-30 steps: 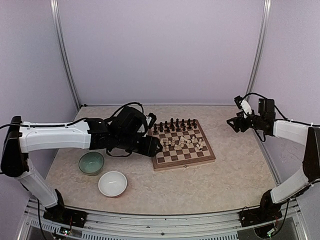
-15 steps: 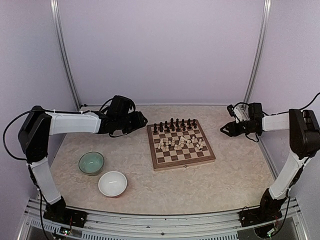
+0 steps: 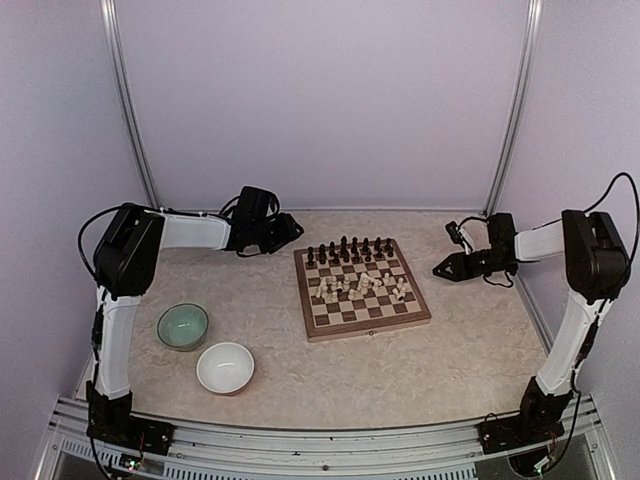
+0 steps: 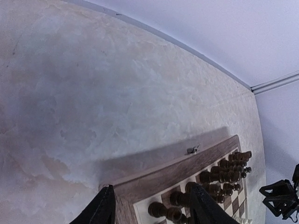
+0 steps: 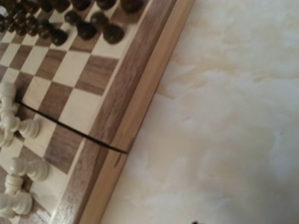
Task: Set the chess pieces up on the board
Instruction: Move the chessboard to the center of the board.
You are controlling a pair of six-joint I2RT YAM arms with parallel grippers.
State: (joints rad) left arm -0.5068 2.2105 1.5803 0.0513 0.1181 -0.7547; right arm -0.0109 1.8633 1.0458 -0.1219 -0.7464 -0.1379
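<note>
Two pincers hang wide of the square checkered wooden board (image 3: 370,326) on the worktop (image 3: 450,370): left pincer (image 4: 152,189) agape and empty, right pincer (image 3: 447,268) part open and empty; jumbled cream pieces (image 3: 365,289) likely await sorting opposite ranked dark-brown pieces (image 3: 348,249).

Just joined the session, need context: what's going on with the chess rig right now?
Chess setup, half done. The dark pieces stand in rows along the board's far edge; cream pieces sit jumbled mid-board. Neither arm is on a piece: left gripper hangs off the far-left corner, jaws open and empty; right gripper hangs off the right side, jaws part open and empty. A green bowl and a white bowl sit front-left.
</note>
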